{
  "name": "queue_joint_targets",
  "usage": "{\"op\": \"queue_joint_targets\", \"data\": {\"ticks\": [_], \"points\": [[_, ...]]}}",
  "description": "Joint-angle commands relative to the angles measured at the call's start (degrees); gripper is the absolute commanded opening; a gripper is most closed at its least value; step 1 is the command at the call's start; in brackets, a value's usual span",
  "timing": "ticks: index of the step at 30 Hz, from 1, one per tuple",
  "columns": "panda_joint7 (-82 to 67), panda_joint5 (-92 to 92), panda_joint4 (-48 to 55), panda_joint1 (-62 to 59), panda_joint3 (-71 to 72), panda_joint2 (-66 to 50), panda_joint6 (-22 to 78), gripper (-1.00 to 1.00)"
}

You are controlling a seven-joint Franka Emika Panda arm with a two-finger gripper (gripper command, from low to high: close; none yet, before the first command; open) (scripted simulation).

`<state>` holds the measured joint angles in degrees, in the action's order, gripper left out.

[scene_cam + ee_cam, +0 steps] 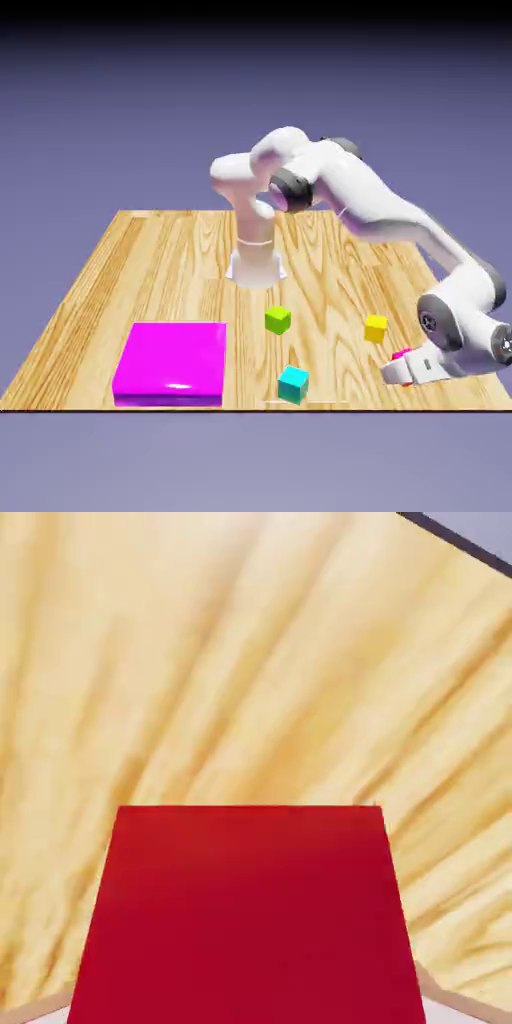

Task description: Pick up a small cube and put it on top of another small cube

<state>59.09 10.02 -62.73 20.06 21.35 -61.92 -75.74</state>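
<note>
The small red cube (403,354) rests on the wooden table near the front edge, at the exterior view's right. My gripper (400,366) is down at the table and shut on it. In the hand view the red cube (250,912) fills the lower middle, and a pale fingertip (455,1008) shows at each bottom corner beside it. The lime-green small cube (278,319) stands free near the table's middle, well to the exterior view's left of the gripper.
A yellow cube (375,328) sits just behind the gripper. A cyan cube (293,384) stands at the front edge, and a big flat magenta slab (170,362) lies at the front left. The table's edge (450,537) shows in the hand view's top right corner.
</note>
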Motion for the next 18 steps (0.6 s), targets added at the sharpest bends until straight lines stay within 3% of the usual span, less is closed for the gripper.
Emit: {"op": "queue_joint_targets", "data": {"ticks": [1,18], "points": [[-0.3,-0.8,0.28,0.44,-0.77,0.81,-0.08,-1.0],[-8.25,-31.86,-28.62,9.95,-28.29,36.11,-34.86,-1.0]]}}
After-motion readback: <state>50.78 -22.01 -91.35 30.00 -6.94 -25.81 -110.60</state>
